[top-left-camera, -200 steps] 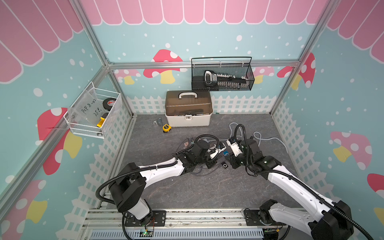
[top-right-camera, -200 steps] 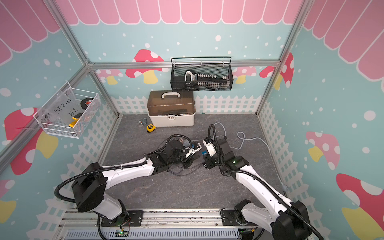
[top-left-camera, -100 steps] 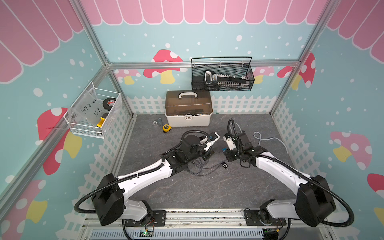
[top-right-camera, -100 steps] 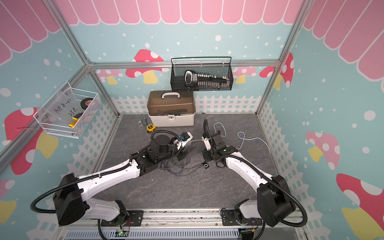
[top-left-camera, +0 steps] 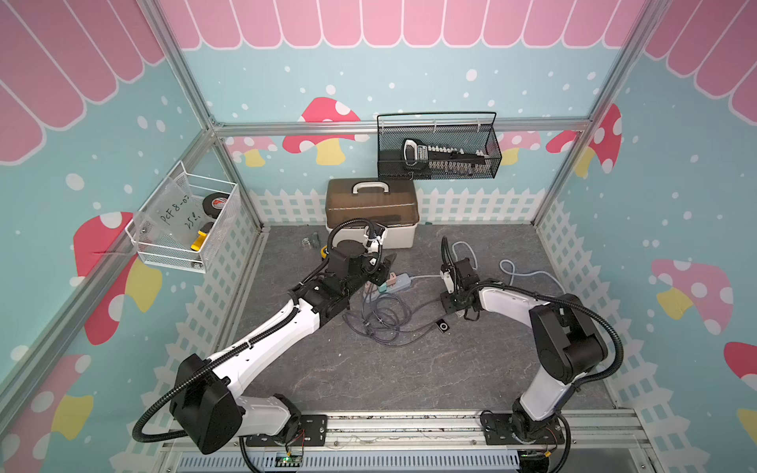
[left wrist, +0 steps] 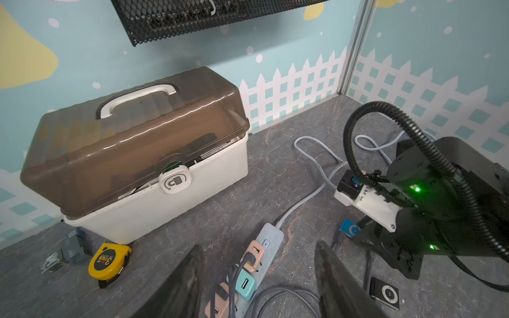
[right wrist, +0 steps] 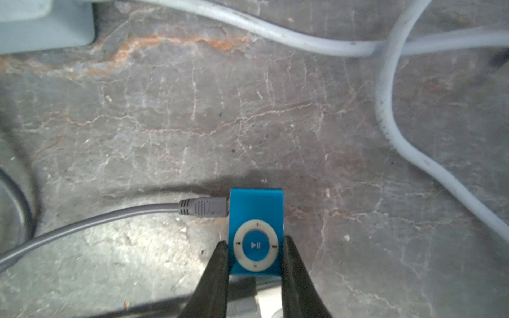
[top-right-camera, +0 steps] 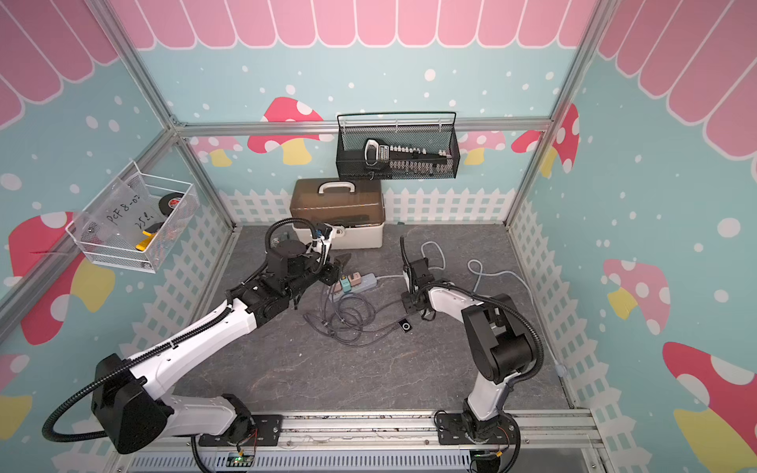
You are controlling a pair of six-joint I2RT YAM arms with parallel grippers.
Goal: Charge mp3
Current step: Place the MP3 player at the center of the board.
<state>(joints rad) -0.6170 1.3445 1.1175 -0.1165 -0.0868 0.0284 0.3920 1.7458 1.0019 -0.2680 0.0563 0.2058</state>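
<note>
A small blue mp3 player (right wrist: 256,209) with a white control ring is pinched between my right gripper's (right wrist: 255,242) fingers, low over the grey floor. A grey cable plug (right wrist: 203,208) sits in its side. The left wrist view shows the same blue player (left wrist: 349,228) under the right arm. In both top views the right gripper (top-left-camera: 450,305) (top-right-camera: 409,305) hides it. My left gripper (left wrist: 259,246) stands open and empty over the power strip (left wrist: 271,234), which carries pink (left wrist: 253,253) and teal (left wrist: 245,283) chargers.
A black mp3 player (top-left-camera: 442,326) lies on the floor beside a grey cable tangle (top-left-camera: 381,315). A brown-lidded toolbox (top-left-camera: 370,213) stands at the back wall, with a yellow tape measure (left wrist: 108,260) next to it. A white cord (top-left-camera: 516,270) loops at the right.
The two grippers have parted. My left gripper has opened and drawn back to the left over the power strip. The right arm has pulled back and lowered, still holding the blue player.
</note>
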